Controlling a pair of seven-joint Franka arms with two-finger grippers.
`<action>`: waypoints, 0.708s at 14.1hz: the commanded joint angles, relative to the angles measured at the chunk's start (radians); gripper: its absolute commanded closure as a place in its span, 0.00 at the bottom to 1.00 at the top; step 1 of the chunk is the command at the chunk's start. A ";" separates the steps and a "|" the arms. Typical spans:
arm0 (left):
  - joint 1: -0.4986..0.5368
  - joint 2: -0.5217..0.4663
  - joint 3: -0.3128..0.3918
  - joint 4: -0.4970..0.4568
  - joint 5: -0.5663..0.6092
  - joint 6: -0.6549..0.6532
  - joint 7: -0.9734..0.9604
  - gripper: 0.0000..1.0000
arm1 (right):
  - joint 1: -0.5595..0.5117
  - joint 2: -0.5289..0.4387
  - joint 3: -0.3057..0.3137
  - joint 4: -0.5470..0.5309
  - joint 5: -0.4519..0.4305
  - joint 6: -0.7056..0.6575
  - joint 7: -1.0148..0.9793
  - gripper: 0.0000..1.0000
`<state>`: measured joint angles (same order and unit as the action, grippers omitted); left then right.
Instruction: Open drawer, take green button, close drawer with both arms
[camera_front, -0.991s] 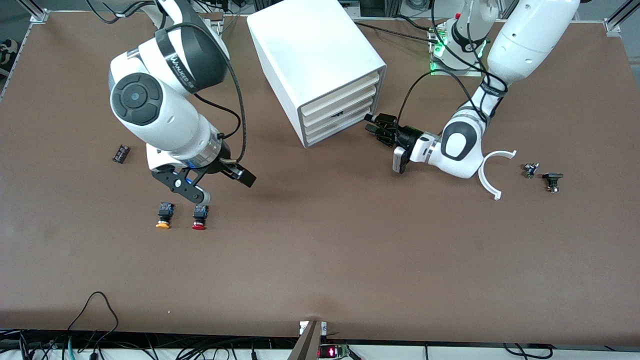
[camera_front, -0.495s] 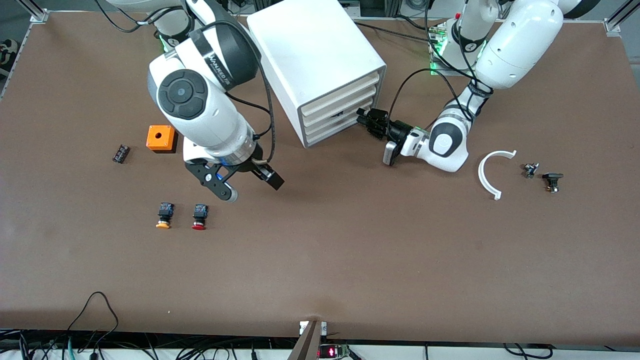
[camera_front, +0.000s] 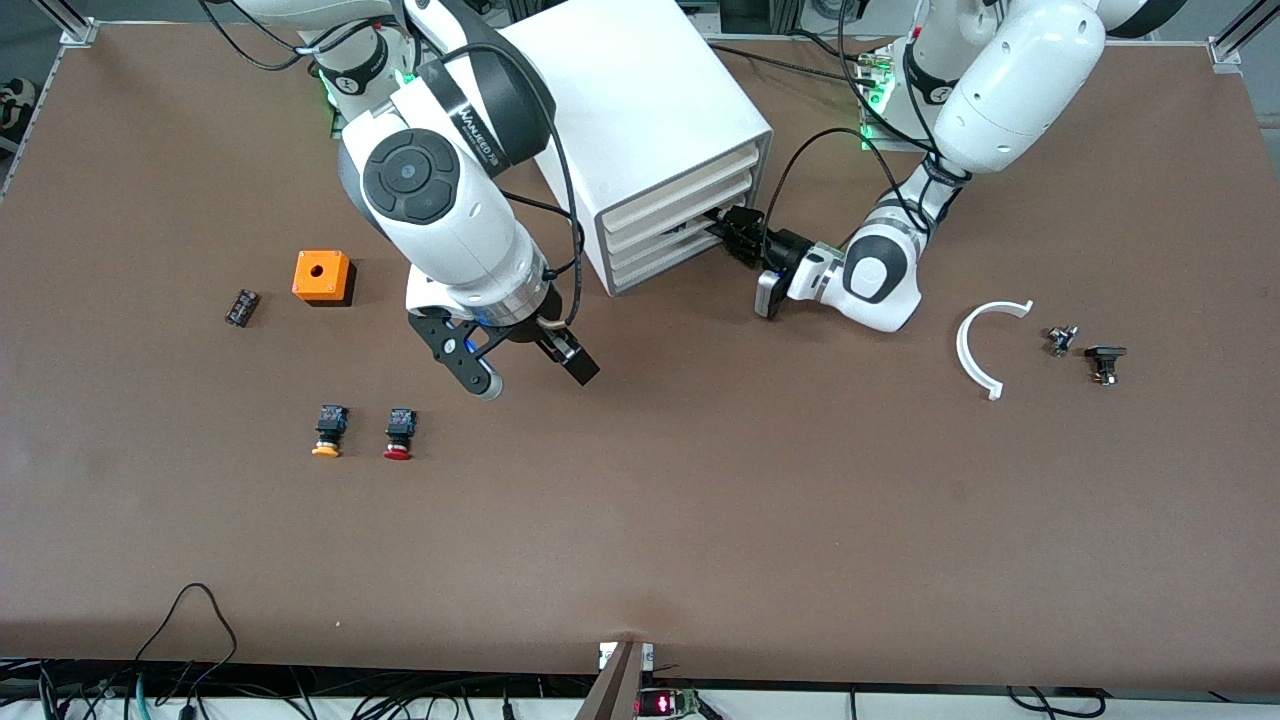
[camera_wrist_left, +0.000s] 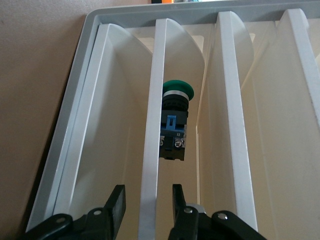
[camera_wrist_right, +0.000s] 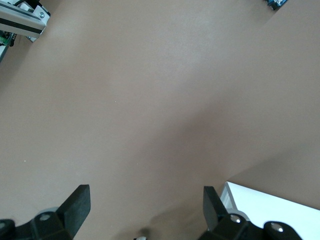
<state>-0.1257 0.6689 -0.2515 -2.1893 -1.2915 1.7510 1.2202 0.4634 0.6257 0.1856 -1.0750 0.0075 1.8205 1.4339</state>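
Observation:
The white drawer cabinet (camera_front: 640, 110) stands at the robots' side of the table, its drawer fronts (camera_front: 680, 225) shut. In the left wrist view the green-capped button (camera_wrist_left: 175, 120) lies inside a drawer, seen through the scooped front. My left gripper (camera_front: 728, 232) is at the drawer fronts. Its open fingers (camera_wrist_left: 116, 202) straddle one white drawer lip (camera_wrist_left: 152, 150) with small gaps on both sides. My right gripper (camera_front: 533, 377) hangs open and empty over bare table near the cabinet's corner (camera_wrist_right: 270, 210). It also shows in the right wrist view (camera_wrist_right: 145, 202).
An orange box (camera_front: 321, 276), a small black part (camera_front: 241, 306), a yellow-capped button (camera_front: 328, 430) and a red-capped button (camera_front: 399, 434) lie toward the right arm's end. A white curved piece (camera_front: 985, 345) and two small parts (camera_front: 1085, 352) lie toward the left arm's end.
My left gripper has moved up to the drawer fronts. My right arm has moved from over the red-capped button toward the cabinet, uncovering the orange box.

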 joint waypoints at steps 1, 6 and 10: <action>-0.025 -0.009 0.001 -0.017 -0.046 0.016 0.035 0.70 | 0.015 0.025 0.003 0.043 0.017 0.012 0.048 0.00; -0.014 -0.003 0.001 -0.010 -0.046 0.013 0.032 1.00 | 0.069 0.052 0.000 0.047 0.017 0.075 0.160 0.00; 0.014 -0.005 0.012 0.032 -0.034 0.012 0.004 1.00 | 0.095 0.069 0.000 0.047 0.017 0.092 0.206 0.00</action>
<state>-0.1308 0.6697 -0.2459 -2.1815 -1.3000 1.7587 1.2232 0.5434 0.6665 0.1873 -1.0713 0.0172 1.9094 1.6061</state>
